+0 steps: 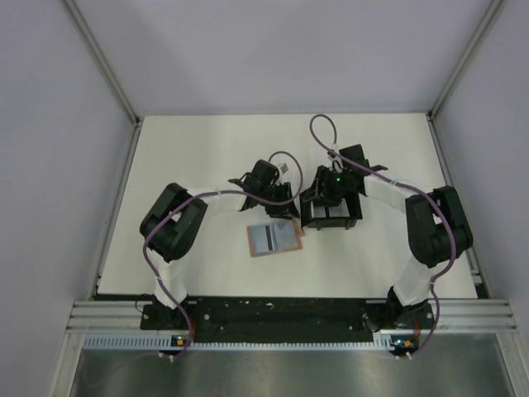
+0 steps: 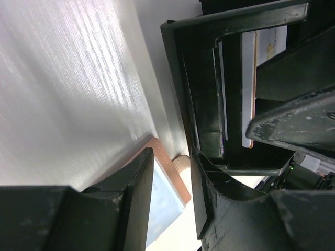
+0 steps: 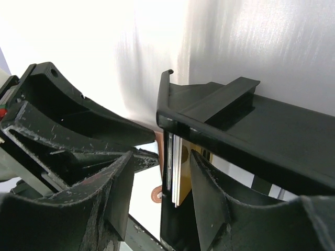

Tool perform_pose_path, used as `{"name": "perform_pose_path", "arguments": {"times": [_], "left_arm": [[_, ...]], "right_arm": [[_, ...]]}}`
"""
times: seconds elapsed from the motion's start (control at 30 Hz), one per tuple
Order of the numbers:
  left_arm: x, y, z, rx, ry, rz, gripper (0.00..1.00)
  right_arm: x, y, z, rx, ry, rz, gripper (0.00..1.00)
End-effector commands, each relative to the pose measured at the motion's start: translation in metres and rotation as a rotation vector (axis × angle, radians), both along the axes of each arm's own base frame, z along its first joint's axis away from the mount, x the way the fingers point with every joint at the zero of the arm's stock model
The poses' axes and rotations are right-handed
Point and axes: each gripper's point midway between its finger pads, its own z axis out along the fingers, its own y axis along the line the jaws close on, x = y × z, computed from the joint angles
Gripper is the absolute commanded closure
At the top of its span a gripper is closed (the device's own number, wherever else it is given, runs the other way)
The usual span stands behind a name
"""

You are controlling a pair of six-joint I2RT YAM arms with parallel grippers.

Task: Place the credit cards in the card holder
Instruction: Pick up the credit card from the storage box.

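A white table carries a black square open plastic tray near its middle. Just to the tray's left lies the flat tan-brown leather-like card holder, spread open with its pale blue-grey inner face up. One corner of it comes close to the tray's near-left corner.

The credit cards are not in the card holder. They stand on edge inside the tray, packed against one wall. From the right wrist a yellow-orange plastic card shows face-on in a narrow strip. A paler thin card is pressed beside it, though its colour is hard to judge in the tray's shadow.

The left arm's fingers hang over the far edge of the card holder, beside the tray's left wall. They are partly apart with nothing between them. Through the gap, a tan rim and part of the blue-grey face of the card holder can be seen below.

The right arm's fingers reach down at the tray, moderately spread, and the upright cards stand in the space between them. A clear gap separates the cards from one finger. The other finger sits just beside the yellow-orange card, and I cannot tell whether it touches. Nothing is clamped.

The two sets of fingers are near each other, with the tray's left wall between them.
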Motion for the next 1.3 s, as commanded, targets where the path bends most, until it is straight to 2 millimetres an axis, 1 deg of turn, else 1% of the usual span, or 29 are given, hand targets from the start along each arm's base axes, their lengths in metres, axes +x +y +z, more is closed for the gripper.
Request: {"name": "perform_pose_path", "arguments": {"times": [0.0, 0.1, 0.17, 0.37, 0.6, 0.7, 0.87, 0.97, 1.17, 1.27], "left_arm": [[-0.002, -0.011, 0.007, -0.045, -0.029, -0.034, 0.62], [-0.002, -0.016, 0.010, -0.062, -0.031, -0.041, 0.62], [-0.003, -0.018, 0.009, -0.062, -0.027, -0.042, 0.62], [-0.001, -0.020, 0.009, -0.065, -0.032, -0.039, 0.62], [0.003, -0.024, 0.013, -0.071, -0.044, -0.041, 0.63], [0.004, -0.024, 0.012, -0.071, -0.045, -0.042, 0.63], [0.003, -0.025, 0.013, -0.072, -0.045, -0.042, 0.64], [0.004, -0.025, 0.014, -0.074, -0.047, -0.042, 0.64], [0.004, -0.026, 0.015, -0.077, -0.051, -0.044, 0.64], [0.006, -0.027, 0.017, -0.079, -0.059, -0.043, 0.64]], "right_arm": [[0.017, 0.010, 0.010, -0.001, -0.057, -0.003, 0.53], [0.016, 0.016, 0.007, 0.007, -0.043, 0.007, 0.52], [0.016, 0.017, 0.006, 0.005, -0.042, 0.002, 0.52], [0.016, 0.019, 0.017, 0.019, -0.067, 0.000, 0.52], [0.014, 0.021, 0.022, 0.035, -0.069, -0.002, 0.54], [0.016, 0.018, 0.014, 0.016, -0.059, -0.010, 0.50], [0.015, 0.020, 0.000, -0.001, -0.029, -0.013, 0.49], [0.015, 0.023, 0.001, 0.002, -0.034, -0.003, 0.49], [0.014, 0.021, -0.001, -0.018, -0.028, -0.012, 0.50], [0.012, 0.023, 0.006, 0.000, -0.034, -0.008, 0.53]]}}
